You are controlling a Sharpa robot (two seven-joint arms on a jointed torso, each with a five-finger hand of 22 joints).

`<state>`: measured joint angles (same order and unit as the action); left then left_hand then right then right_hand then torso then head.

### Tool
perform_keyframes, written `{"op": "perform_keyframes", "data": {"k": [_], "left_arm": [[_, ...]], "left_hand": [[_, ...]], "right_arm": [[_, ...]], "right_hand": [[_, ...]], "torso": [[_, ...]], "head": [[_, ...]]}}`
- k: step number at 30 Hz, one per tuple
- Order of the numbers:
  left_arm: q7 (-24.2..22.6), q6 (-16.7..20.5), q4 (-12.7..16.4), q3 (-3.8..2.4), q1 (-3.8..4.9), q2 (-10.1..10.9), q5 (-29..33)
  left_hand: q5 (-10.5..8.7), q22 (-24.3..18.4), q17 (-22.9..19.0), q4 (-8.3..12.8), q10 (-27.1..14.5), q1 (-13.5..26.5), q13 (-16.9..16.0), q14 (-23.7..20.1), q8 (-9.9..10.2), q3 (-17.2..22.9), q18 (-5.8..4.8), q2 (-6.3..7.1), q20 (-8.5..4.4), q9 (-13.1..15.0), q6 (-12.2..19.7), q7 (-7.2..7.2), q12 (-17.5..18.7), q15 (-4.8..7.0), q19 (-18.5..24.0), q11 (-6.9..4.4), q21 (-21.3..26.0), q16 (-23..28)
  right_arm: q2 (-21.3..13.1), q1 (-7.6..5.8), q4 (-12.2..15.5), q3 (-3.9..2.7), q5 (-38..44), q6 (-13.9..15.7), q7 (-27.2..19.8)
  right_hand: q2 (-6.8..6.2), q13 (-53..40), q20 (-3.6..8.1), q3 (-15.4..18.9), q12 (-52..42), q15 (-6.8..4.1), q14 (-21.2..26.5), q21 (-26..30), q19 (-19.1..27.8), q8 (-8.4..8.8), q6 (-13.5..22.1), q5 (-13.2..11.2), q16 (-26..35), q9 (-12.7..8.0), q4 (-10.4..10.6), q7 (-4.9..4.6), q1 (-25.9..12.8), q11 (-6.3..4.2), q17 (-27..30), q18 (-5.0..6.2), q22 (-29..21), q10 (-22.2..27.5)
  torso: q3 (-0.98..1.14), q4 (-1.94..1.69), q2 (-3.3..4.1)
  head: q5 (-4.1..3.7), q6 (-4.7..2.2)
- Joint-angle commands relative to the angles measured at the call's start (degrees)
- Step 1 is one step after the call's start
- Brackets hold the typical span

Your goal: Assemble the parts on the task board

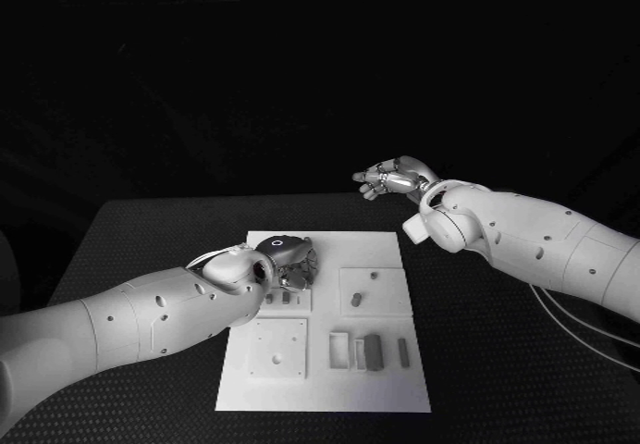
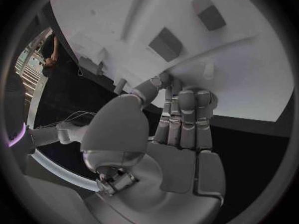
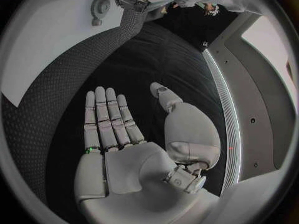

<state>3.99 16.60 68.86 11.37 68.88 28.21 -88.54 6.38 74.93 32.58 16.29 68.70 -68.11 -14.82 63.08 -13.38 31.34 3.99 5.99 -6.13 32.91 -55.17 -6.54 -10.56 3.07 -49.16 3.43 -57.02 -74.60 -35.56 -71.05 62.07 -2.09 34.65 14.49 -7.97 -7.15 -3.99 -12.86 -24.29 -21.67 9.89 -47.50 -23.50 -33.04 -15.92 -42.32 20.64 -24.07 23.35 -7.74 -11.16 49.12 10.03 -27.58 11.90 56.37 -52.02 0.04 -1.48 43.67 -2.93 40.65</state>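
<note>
Left robot hand (image 1: 291, 262) rested fingers-down on the far-left part of the task board (image 1: 387, 388) at mid-bench, grip contents not discernible, while right robot hand (image 1: 394, 178) hung beyond the board's far edge, fingers apart and holding nothing.

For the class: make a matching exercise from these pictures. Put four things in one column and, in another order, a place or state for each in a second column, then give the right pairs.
Things
1. left hand
2. right hand
3. task board
4. small upright part

Places or states
A. flat in the middle of the black table
B. raised beyond the board's far edge, fingers straight, holding nothing
C. standing in a square recess on the board's right side
D. down at the board's far left corner

Pairs: 1-D, 2-B, 3-A, 4-C
</note>
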Motion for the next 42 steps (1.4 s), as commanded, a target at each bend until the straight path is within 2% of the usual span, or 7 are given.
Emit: {"op": "perform_keyframes", "data": {"k": [1, 10, 14, 17, 33, 38, 42], "left_arm": [[-0.7, -1.3, 0.1, 0.15, -0.32, -0.3, -0.2], [-1.2, -2.3, -0.1, 0.14, -0.33, -0.4, -0.1], [-1.0, -2.6, -0.2, 0.14, -0.33, -0.4, -0.1], [-0.8, -2.6, -0.3, 0.14, -0.33, -0.4, -0.1], [-0.8, 2.1, 0.0, 0.05, -0.35, 0.4, 2.8], [-1.4, 3.6, 0.9, -0.67, -0.34, 1.3, 5.2], [-1.9, 4.4, 1.6, -2.27, -0.33, 2.2, 7.1]], "left_hand": [[-0.27, 1.0, -0.1, -0.2, 0.4, 0.5, -0.1, 0.4, -0.2, 0.0, 0.8, 0.0, -2.46, -0.1, -0.5, 0.01, 0.3, -0.05, -0.4, -0.05, -0.4, -0.3], [-0.1, 1.0, -0.3, -0.3, 1.6, 0.8, -0.4, 0.5, -1.1, 0.6, 0.93, -1.83, -2.47, 0.0, -2.4, 0.1, 0.2, 0.08, -0.5, -0.19, -0.6, -1.0], [-0.09, 1.0, -0.3, -0.3, 1.7, 0.8, -0.4, 0.5, -1.1, 0.6, 0.92, -1.98, -2.47, 0.0, -2.5, 0.12, 0.2, 0.09, -0.5, -0.21, -0.6, -1.1], [-0.38, 1.0, -0.2, -0.9, 3.3, 0.6, -0.8, 0.9, -1.9, 1.5, 0.97, -4.11, -2.61, 0.2, -3.9, 0.08, -0.5, 0.46, -0.7, -0.56, -0.8, -1.6], [-0.41, 1.1, -0.4, -0.5, 4.4, 1.0, -1.1, 1.7, -2.2, 2.5, 1.03, -4.53, -3.14, 0.2, -4.7, 0.34, -0.4, 0.91, -1.4, -1.04, -1.4, -2.6], [-0.18, 1.1, -0.4, -0.4, 4.5, 1.1, -1.1, 1.8, -2.2, 2.6, 1.05, -4.52, -3.21, 0.2, -4.7, 0.37, -0.4, 0.95, -1.6, -1.08, -1.6, -2.7], [-0.01, 1.1, -0.5, -0.4, 4.6, 1.2, -1.1, 1.9, -2.2, 2.7, 1.06, -4.51, -3.27, 0.2, -4.8, 0.38, -0.3, 0.98, -1.7, -1.1, -1.6, -2.8]], "right_arm": [[0.0, 0.02, 0.1, -0.01, 0.1, -0.9, -0.5], [0.1, 0.02, 0.1, -0.01, 0.1, -1.0, -0.5], [0.1, 0.02, 0.1, -0.01, 0.1, -0.9, -0.5], [0.1, 0.02, 0.1, -0.01, 0.1, -0.9, -0.5], [0.2, 0.02, -0.2, -0.01, 0.1, -0.9, -0.5], [0.1, 0.02, -0.3, -0.01, 0.1, -0.9, -0.5], [0.0, 0.02, -0.3, -0.01, 0.1, -1.0, -0.5]], "right_hand": [[-0.03, 0.1, -0.15, 0.4, 0.2, -0.08, 0.4, 0.3, 0.5, -0.23, 0.2, 0.3, 0.4, -0.1, 0.0, -1.72, 0.6, 0.03, 0.1, 1.0, 0.1, -0.3], [-0.01, 0.1, -0.16, 0.4, 0.2, -0.08, 0.4, 0.3, 0.5, -0.24, 0.2, 0.3, 0.4, -0.1, 0.0, -1.72, 0.6, 0.03, 0.1, 1.0, 0.1, -0.3], [-0.01, 0.1, -0.16, 0.4, 0.2, -0.08, 0.4, 0.3, 0.5, -0.24, 0.2, 0.3, 0.4, -0.1, 0.0, -1.72, 0.6, 0.03, 0.1, 1.0, 0.1, -0.3], [-0.01, 0.1, -0.16, 0.4, 0.2, -0.08, 0.4, 0.3, 0.5, -0.24, 0.2, 0.3, 0.4, -0.1, 0.0, -1.72, 0.6, 0.03, 0.1, 1.0, 0.1, -0.3], [0.0, 0.1, -0.17, 0.4, 0.3, -0.08, 0.4, 0.3, 0.5, -0.26, 0.2, 0.3, 0.4, -0.1, 0.0, -1.72, 0.6, 0.02, 0.1, 1.02, 0.1, -0.3], [0.01, 0.1, -0.18, 0.5, 0.3, -0.08, 0.4, 0.4, 0.5, -0.26, 0.2, 0.3, 0.4, -0.1, 0.0, -1.71, 0.7, 0.02, 0.1, 1.02, 0.1, -0.3], [0.01, 0.1, -0.19, 0.5, 0.3, -0.08, 0.4, 0.4, 0.5, -0.26, 0.2, 0.3, 0.4, -0.1, 0.0, -1.71, 0.7, 0.02, 0.1, 1.03, 0.1, -0.3]], "torso": [[0.01, -0.01, -0.03], [-0.01, -0.01, -0.02], [-0.01, -0.02, 0.0], [0.01, 0.03, -0.03], [-0.03, 0.0, -0.02], [-0.05, -0.08, -0.06], [-0.08, -0.13, -0.07]], "head": [[-0.06, 0.01], [-0.11, 0.07], [-0.14, 0.05], [-0.1, 0.07], [-0.04, -0.18], [0.0, -0.36], [0.11, -0.45]]}}
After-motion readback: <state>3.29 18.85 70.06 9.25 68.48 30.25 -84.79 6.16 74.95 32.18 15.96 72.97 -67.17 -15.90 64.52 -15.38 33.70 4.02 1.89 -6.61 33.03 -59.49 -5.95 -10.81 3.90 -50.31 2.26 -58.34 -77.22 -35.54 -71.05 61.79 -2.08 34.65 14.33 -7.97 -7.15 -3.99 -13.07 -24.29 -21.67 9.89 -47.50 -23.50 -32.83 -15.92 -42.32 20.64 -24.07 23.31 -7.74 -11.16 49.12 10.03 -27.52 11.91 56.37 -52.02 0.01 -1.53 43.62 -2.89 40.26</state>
